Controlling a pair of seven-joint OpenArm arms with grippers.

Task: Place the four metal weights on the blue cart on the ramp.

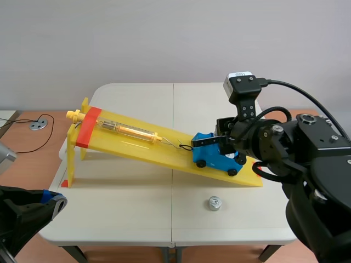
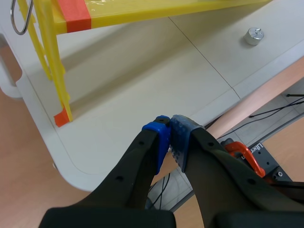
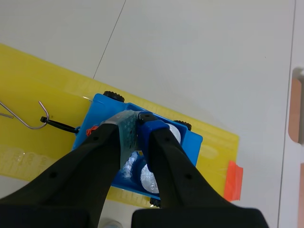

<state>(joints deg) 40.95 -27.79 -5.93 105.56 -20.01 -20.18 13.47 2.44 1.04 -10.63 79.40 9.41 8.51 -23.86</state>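
Observation:
A blue cart (image 1: 211,156) sits low on the yellow ramp (image 1: 137,145), hooked to a wire. My right gripper (image 1: 222,143) hangs right over it, and in the right wrist view the right gripper (image 3: 138,121) has its fingers together with nothing seen between them, above the blue cart (image 3: 102,111). Silver metal weights (image 3: 147,179) lie in the cart under the fingers. One more metal weight (image 1: 214,204) stands on the table in front of the ramp, and it shows as the weight (image 2: 255,36) in the left wrist view. My left gripper (image 2: 170,128) is shut and empty at the table's near left corner.
A clear spring scale (image 1: 129,130) lies along the ramp, its wire hook (image 3: 28,121) joined to the cart. Orange tape (image 1: 88,127) marks the ramp's raised end, which stands on yellow legs (image 2: 57,71). A cable and disc (image 1: 37,125) lie beyond the table's left edge.

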